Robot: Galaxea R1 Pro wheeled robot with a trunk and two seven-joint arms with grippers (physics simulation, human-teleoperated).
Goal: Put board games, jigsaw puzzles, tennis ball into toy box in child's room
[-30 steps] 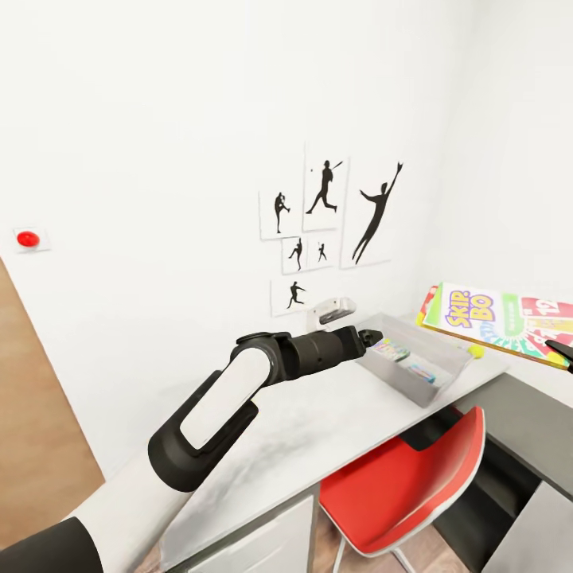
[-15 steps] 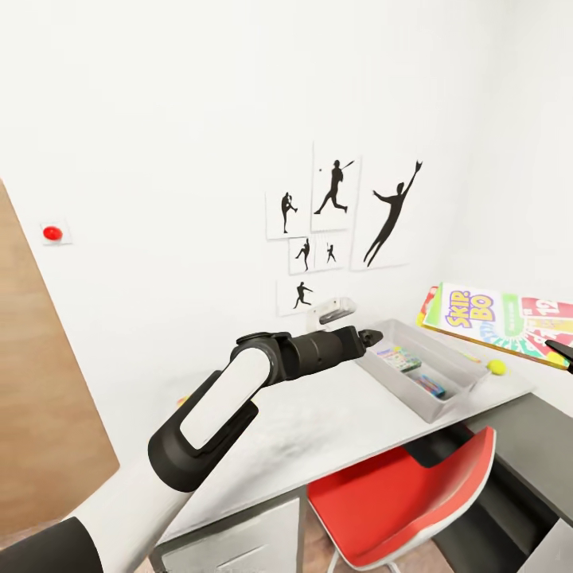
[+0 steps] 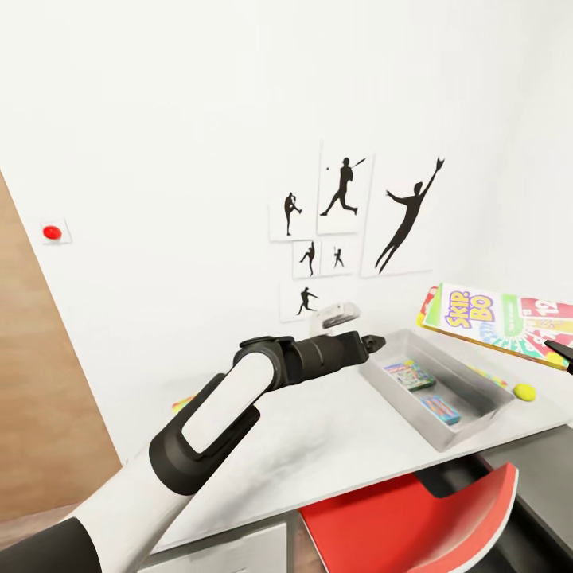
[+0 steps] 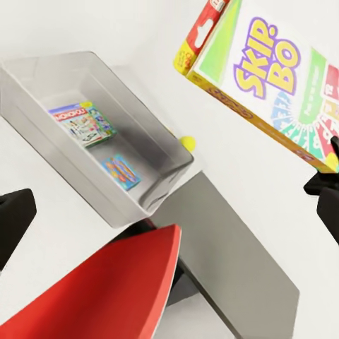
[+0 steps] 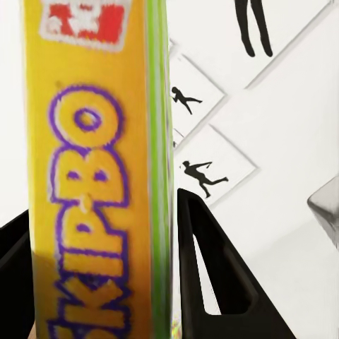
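Tool fingers (image 5: 212, 268) of the right arm clamp the edge of the Skip-Bo board game (image 3: 497, 322), holding it in the air above the table (image 3: 334, 438). Left tool (image 3: 374, 342) hovers in front of the toy box (image 3: 469, 422), its fingers (image 4: 10, 222) spread apart and empty. Inside the box lie two smaller game boxes (image 3: 407, 374). Beyond it, the tennis ball (image 3: 524, 391) rests on the table. Silhouette pictures (image 3: 346, 187) hang on the wall.
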